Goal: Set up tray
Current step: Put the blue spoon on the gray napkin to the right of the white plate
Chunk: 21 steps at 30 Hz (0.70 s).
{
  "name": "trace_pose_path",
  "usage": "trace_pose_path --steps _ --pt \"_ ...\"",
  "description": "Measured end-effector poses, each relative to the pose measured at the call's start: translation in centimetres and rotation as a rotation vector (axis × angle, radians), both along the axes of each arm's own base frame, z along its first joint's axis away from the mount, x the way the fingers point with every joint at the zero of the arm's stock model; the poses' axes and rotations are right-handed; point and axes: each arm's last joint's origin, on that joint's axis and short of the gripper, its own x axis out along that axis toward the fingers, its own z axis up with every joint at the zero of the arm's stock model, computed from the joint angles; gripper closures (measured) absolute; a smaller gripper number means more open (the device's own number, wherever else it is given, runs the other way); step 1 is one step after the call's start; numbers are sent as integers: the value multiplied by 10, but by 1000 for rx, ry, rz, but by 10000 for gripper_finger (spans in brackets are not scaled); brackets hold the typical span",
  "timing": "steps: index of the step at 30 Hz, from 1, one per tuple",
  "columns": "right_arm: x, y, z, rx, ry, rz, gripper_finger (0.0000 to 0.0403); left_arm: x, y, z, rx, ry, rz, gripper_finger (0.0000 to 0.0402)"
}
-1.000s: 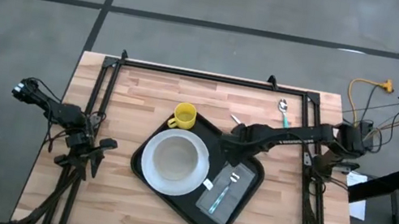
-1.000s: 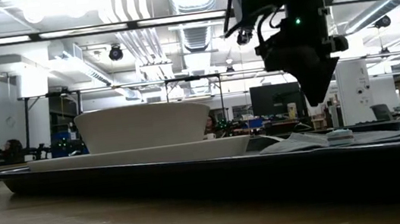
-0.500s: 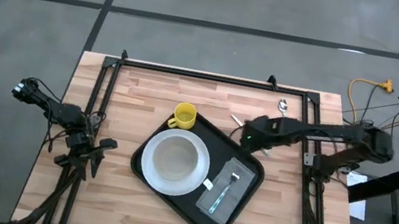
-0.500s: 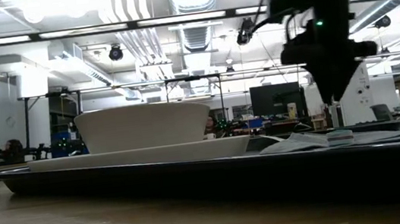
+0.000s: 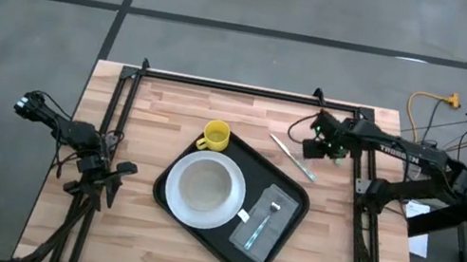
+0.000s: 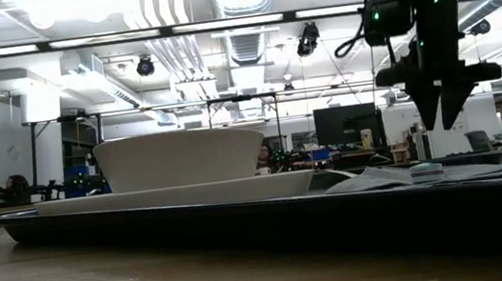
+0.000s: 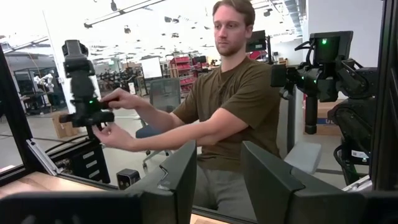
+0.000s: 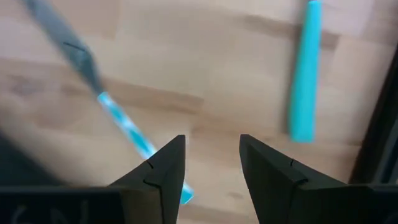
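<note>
Utensil [image 8: 118,115] with blue handle blurred in right wrist view, its tip beyond the edge.

Tray [image 5: 291,195] – matte black. Plate [image 5: 202,186] and bowl [image 6: 179,158] – white. Mug [image 5: 215,135] – yellow. Napkin [image 5: 261,227] – grey. Tabletop [image 5: 151,107] – pale wood in strips. Two utensil handles [image 8: 303,68] – turquoise. Person's shirt [image 7: 244,93] – olive brown.
</note>
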Motion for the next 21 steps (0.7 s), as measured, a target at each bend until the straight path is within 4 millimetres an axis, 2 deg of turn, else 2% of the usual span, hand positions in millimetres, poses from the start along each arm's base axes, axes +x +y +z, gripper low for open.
trace_pose_path --steps 9,21 --pt "-15 -33 -16 54 91 0 257 0 0 0 0 0 0 290" --pt "-25 -58 -39 82 138 -13 257 0 0 0 0 0 0 290"
